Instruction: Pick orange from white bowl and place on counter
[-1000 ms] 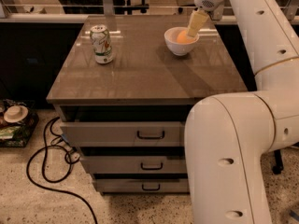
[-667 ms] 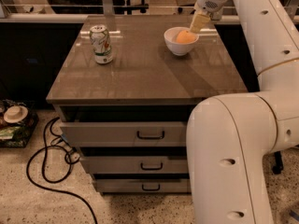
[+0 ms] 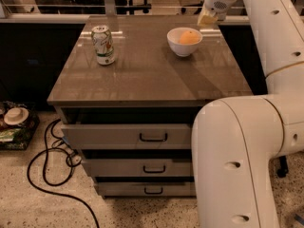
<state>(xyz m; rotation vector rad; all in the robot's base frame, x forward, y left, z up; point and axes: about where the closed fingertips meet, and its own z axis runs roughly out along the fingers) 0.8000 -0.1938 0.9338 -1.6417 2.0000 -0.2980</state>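
You are seeing the cream-coloured gripper (image 3: 207, 18) lifting away, far right of the glossy white bowl (image 3: 176, 45); its grip cannot be told. The small round orange (image 3: 189, 37) is still sitting inside, so the move onto the grey-brown counter (image 3: 142, 75) is remaining undone.

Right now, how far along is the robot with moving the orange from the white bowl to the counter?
Done: nothing yet, since the orange lies inside the white bowl. In hand: the gripper hangs above the bowl's far right edge, apart from the fruit and carrying no orange. Left: reach in, grasp the orange, lift it out and set it on the counter.
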